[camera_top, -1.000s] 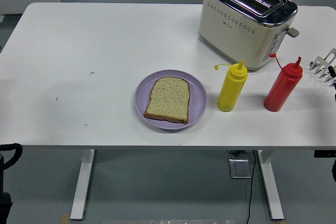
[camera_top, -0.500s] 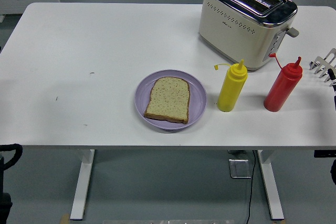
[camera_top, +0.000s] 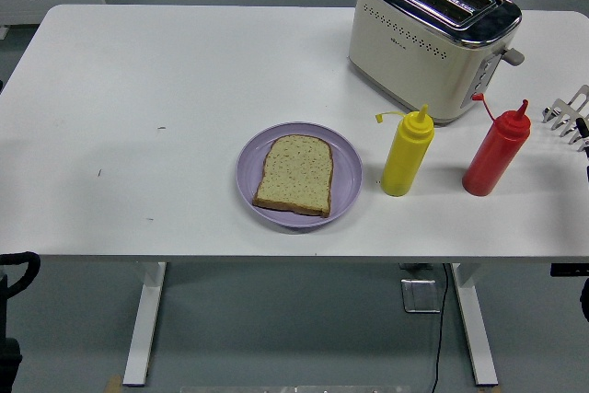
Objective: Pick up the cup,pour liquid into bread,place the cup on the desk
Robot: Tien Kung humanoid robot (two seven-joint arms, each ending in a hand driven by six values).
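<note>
While your right robot hand (camera_top: 572,115) is hovering at the desk's (camera_top: 138,89) 3 o'clock edge, fingers relaxed and empty, bread (camera_top: 294,175) is lying on the plate (camera_top: 345,167), bottles (camera_top: 406,152) at its 3 o'clock.

The picture is bright and even, with light that seems to come from above. The white counter (camera_top: 184,89) looks almost glowing, mostly in the upper middle of the frame. Shadows are soft and small; a faint one sits under the purple plate (camera_top: 299,175) and beside the yellow bottle (camera_top: 406,154) and red bottle (camera_top: 495,152). The shiny top of the toaster (camera_top: 433,34) shows glare. Everything looks sharp, with no blur.
</note>
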